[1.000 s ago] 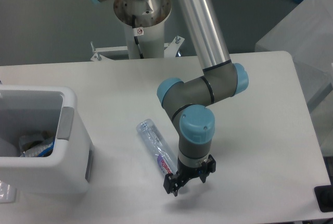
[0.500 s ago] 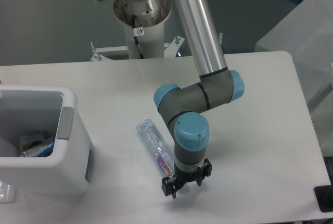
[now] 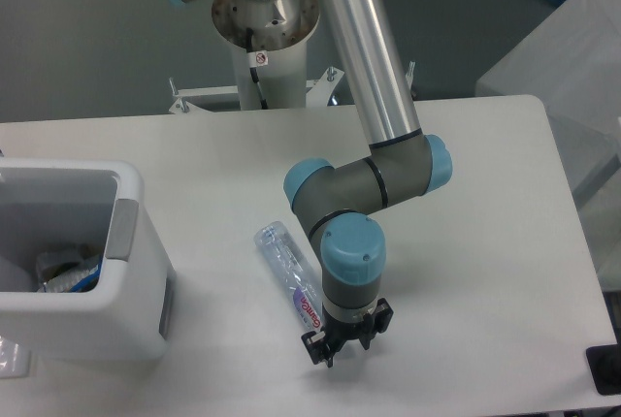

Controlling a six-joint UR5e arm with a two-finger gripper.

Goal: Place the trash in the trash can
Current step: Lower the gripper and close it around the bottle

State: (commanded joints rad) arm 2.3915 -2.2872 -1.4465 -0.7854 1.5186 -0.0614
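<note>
The gripper hangs low over the table, fingers slightly apart and empty, at the labelled end of the bottle. The bottle lies flat, running from the gripper toward 11 o'clock. The bin sits at 9 o'clock, wrapper inside. A grab this near the bottle's end risks pivoting or rolling the round bottle away, or a lopsided hold that slips.

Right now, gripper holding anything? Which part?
Nothing held. The gripper hangs with jaws apart beside the labelled end of the bottle, which lies flat on the table.
</note>
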